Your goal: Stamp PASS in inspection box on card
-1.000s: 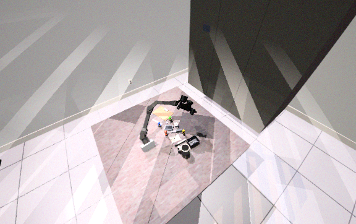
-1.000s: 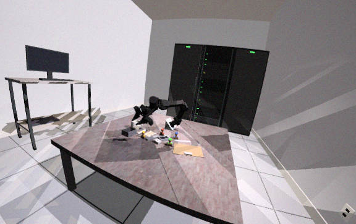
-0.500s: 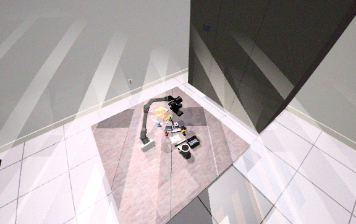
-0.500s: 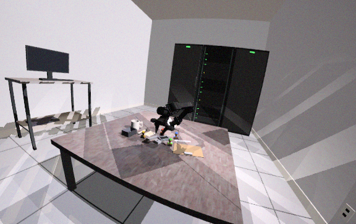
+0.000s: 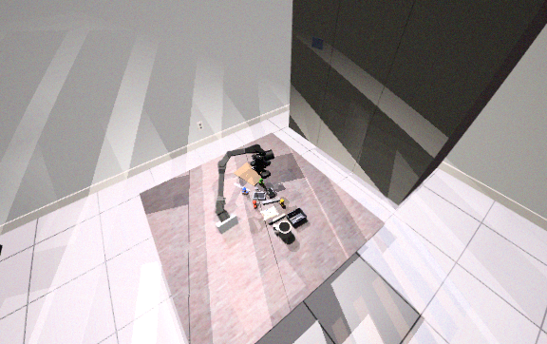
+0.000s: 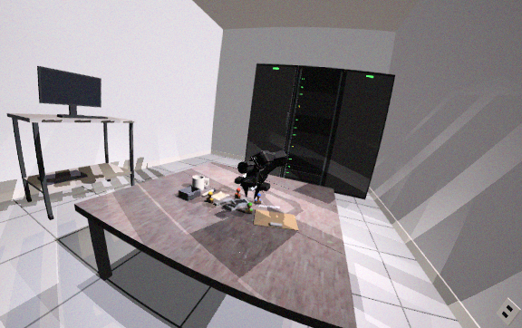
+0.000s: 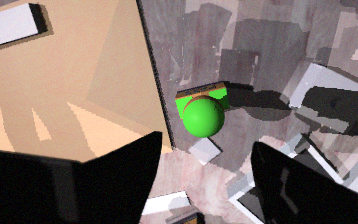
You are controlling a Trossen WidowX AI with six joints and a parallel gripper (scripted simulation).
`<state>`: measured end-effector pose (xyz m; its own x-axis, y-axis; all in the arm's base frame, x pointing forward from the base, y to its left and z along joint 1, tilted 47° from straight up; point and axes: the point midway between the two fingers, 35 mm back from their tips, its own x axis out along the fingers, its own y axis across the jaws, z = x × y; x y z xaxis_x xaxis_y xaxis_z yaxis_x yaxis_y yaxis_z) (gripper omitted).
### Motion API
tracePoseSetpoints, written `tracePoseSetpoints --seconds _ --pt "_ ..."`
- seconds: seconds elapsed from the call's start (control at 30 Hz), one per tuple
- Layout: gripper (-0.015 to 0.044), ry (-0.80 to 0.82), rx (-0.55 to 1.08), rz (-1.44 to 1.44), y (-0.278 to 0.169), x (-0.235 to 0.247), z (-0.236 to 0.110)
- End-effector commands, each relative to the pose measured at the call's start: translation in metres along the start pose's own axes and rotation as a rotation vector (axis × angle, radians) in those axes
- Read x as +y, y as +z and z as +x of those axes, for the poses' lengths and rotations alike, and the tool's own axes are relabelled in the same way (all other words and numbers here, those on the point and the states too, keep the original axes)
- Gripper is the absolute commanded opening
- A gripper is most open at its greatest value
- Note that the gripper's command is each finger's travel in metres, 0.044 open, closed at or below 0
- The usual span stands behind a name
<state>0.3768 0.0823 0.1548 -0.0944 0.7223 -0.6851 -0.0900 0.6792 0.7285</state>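
Note:
A green-knobbed stamp (image 5: 261, 181) (image 6: 249, 206) (image 7: 203, 117) stands upright beside the tan clipboard; its label is not readable. My gripper (image 6: 251, 196) (image 7: 206, 145) is partly open and empty, pointing down above the bench near this stamp. In the wrist view the green knob shows just beyond the gap between the fingertips. A blue stamp (image 5: 244, 190) (image 6: 258, 197), a red stamp (image 5: 254, 203) (image 6: 237, 192) and a yellow stamp (image 5: 282, 202) (image 6: 210, 196) stand around. A dark pad in a pale frame (image 5: 258, 195) lies among them. A cream card (image 5: 269, 212) (image 6: 220, 197) lies beyond; its box and any print are too small to tell.
The tan clipboard (image 5: 246, 174) (image 6: 283, 219) (image 7: 105, 75) lies next to the green stamp. A white mug (image 6: 198, 182) and a black tray (image 5: 297, 217) (image 6: 189, 193) stand beyond the card. A pale block with a dark top (image 7: 330, 100) is right of the stamp in the wrist view.

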Motion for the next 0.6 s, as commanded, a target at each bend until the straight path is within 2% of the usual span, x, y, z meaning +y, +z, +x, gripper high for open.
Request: tracePoseSetpoints --seconds 0.0,0.57 --pt "0.0222 0.007 0.004 -0.001 -0.001 0.001 0.003" --pt "0.0222 0.006 0.003 -0.001 0.001 0.001 0.031"
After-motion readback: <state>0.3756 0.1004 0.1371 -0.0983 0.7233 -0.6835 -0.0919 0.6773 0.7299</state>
